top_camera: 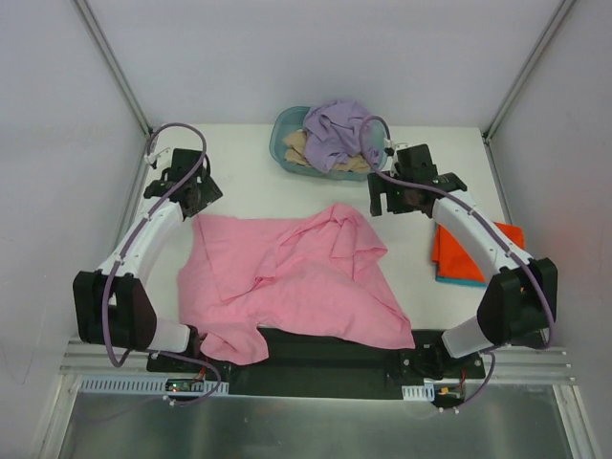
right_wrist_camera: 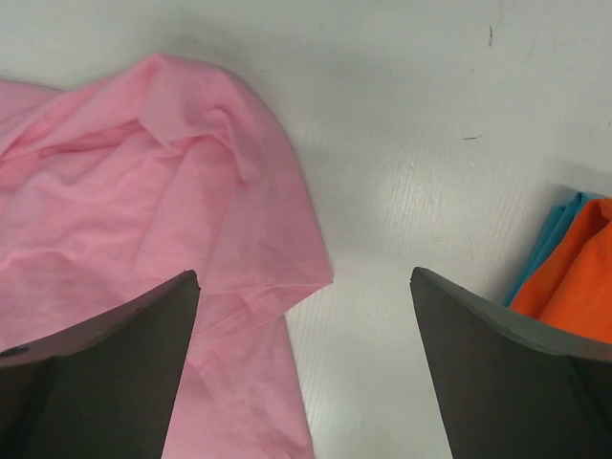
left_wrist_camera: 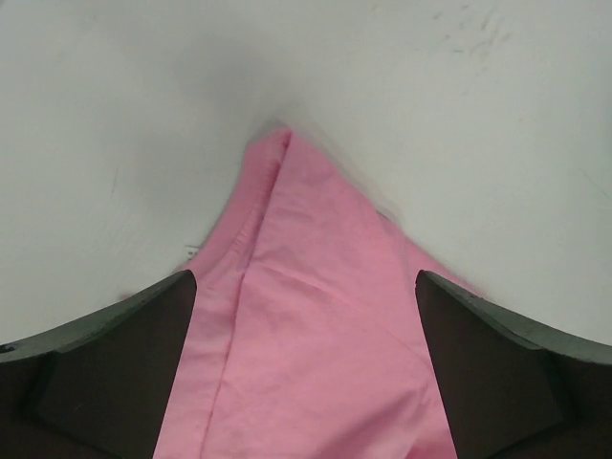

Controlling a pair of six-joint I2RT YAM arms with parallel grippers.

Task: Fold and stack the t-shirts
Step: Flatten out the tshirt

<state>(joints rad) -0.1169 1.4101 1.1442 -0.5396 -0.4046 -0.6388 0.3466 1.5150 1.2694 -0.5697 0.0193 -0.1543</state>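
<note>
Here the pink t-shirt (top_camera: 287, 277) lies rumpled between both gaping grippers.

Counter (top_camera: 244, 182), centre: blocked by the pink shirt (top_camera: 287, 282), spread and rumpled from 10 o'clock down to the near edge at 5 to 7 o'clock, with raised folds at its middle.

12 o'clock: basket (top_camera: 280, 143) at the far edge, with a lavender shirt (top_camera: 335, 129) heaped above its rim.

3 o'clock: orange shirt (top_camera: 459, 251) on a teal shirt (right_wrist_camera: 545, 244). The right arm (top_camera: 478, 234) crosses above them.

Free room: a bare lane between the pink shirt and the basket, 10 to 1 o'clock. A bare strip between the pink shirt and the orange shirt, 2 to 4 o'clock. The right tool (top_camera: 397, 203) stands at its far end, jaws wide.

10 o'clock: left tool (top_camera: 199, 199), jaws wide astride the pink shirt's corner.
</note>
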